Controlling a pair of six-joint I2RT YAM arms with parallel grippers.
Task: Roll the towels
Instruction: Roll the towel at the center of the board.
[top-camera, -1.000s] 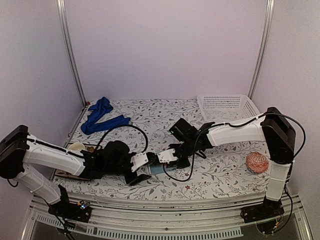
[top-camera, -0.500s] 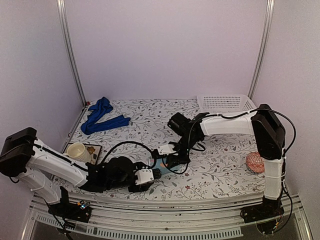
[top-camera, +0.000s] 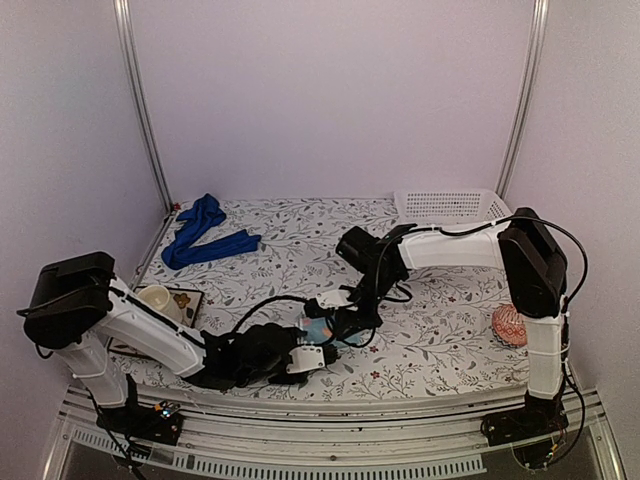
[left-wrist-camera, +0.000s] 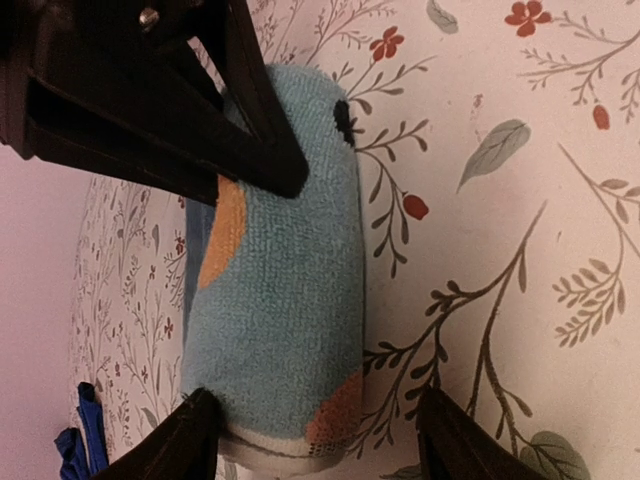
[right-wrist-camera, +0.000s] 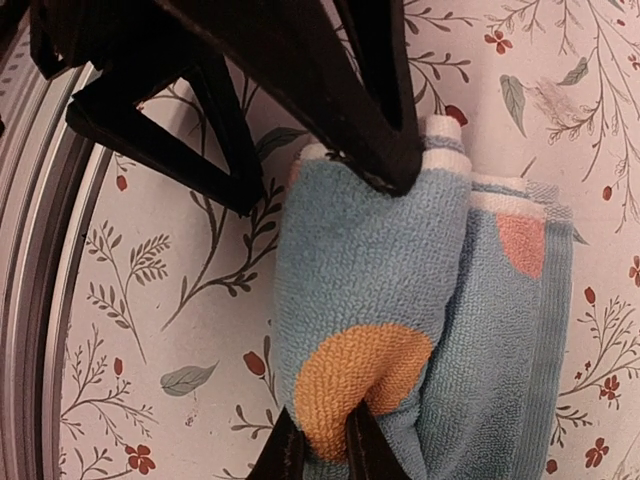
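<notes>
No legible text or labels anywhere

"What's lying on the floral table (top-camera: 440, 345)?"
"A royal-blue towel (top-camera: 203, 233) back left, a white basket (top-camera: 455, 212) back right, a patterned ball (top-camera: 513, 325) far right, a tray (top-camera: 186, 301) left, and a part-rolled light-blue towel (top-camera: 320, 328) front middle."

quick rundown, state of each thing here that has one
light-blue towel, partly rolled, one end pinched
royal-blue towel, unrolled, crumpled, untouched
left gripper, open, straddling the roll's other end
right gripper, shut on light-blue towel
basket, upright, empty
</notes>
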